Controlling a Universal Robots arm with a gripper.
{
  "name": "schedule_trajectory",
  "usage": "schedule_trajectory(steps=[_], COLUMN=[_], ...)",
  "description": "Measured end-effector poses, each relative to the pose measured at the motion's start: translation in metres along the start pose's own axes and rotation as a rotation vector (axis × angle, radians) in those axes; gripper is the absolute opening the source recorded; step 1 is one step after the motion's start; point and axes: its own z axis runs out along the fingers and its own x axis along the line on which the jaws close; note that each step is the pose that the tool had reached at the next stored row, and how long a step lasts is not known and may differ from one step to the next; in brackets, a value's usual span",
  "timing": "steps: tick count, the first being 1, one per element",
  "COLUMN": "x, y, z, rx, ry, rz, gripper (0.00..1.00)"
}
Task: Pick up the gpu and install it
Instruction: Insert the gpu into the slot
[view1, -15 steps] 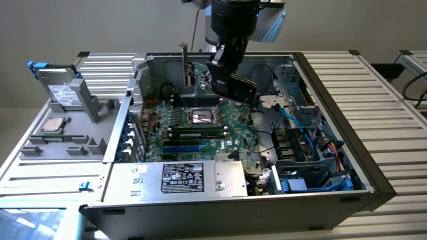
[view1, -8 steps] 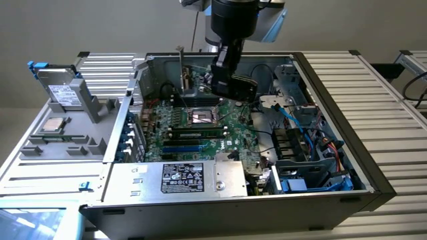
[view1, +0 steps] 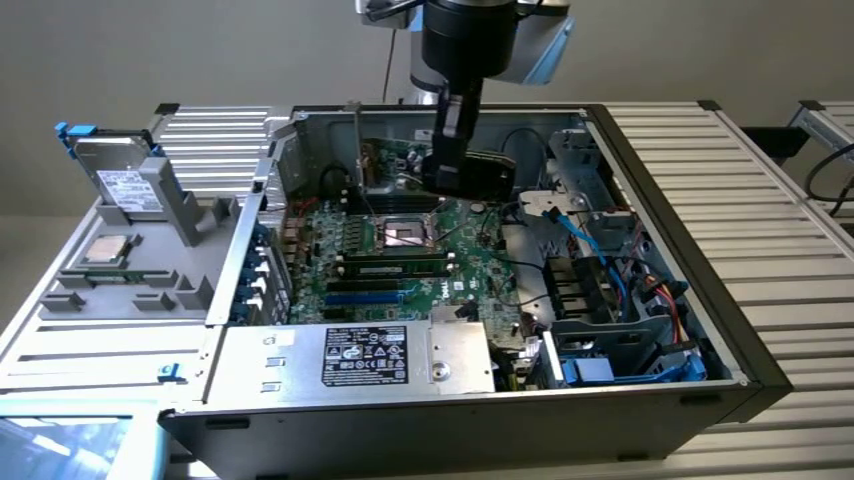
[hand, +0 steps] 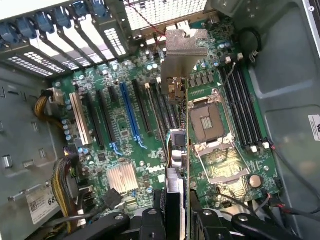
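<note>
I see my pincer (view1: 447, 175) over the open computer case (view1: 627, 150). It is clamped on the gpu (view1: 398, 165), one finger on each flat side. In the exterior view the card hangs at the far end of the case, above the big green motherboard (view1: 400, 245), with its green face showing on the exterior view's left of the pincer.

In the wrist view I look along the thin edge of the gpu (hand: 179, 150). Its silver bracket (hand: 186, 47) is at the far end, away from the pincer (hand: 177, 220). The card hangs over the board, between the row of long black slots (hand: 155, 110) and the square chip socket (hand: 206, 122). A blue slot (hand: 131, 112) lies on the other side of the black slots. I cannot tell if the card touches the board.

The case sits on a white ribbed worktop (view1: 761, 200). A grey tray (view1: 120, 290) beside the case holds a hard drive (view1: 127, 185).
</note>
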Motion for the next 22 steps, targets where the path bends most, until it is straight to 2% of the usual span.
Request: schedule_trajectory(steps=[11,12,17,19,22], x=[0.0000,0.0001,0.0001,0.0003,0.0009], y=[0.0000,0.0002,0.0005,0.0017,0.0056], z=[0.0018,0.0019,0.0021,0.0028,0.0049], rx=[0.0003,0.0006,0.0006,0.0014,0.0041], ry=[0.0057,0.0084,0.0106,0.0160,0.0319], rz=[-0.200,-0.215,-0.221,-0.221,-0.221], gripper=[0.29,0.29,0.29,0.29,0.29])
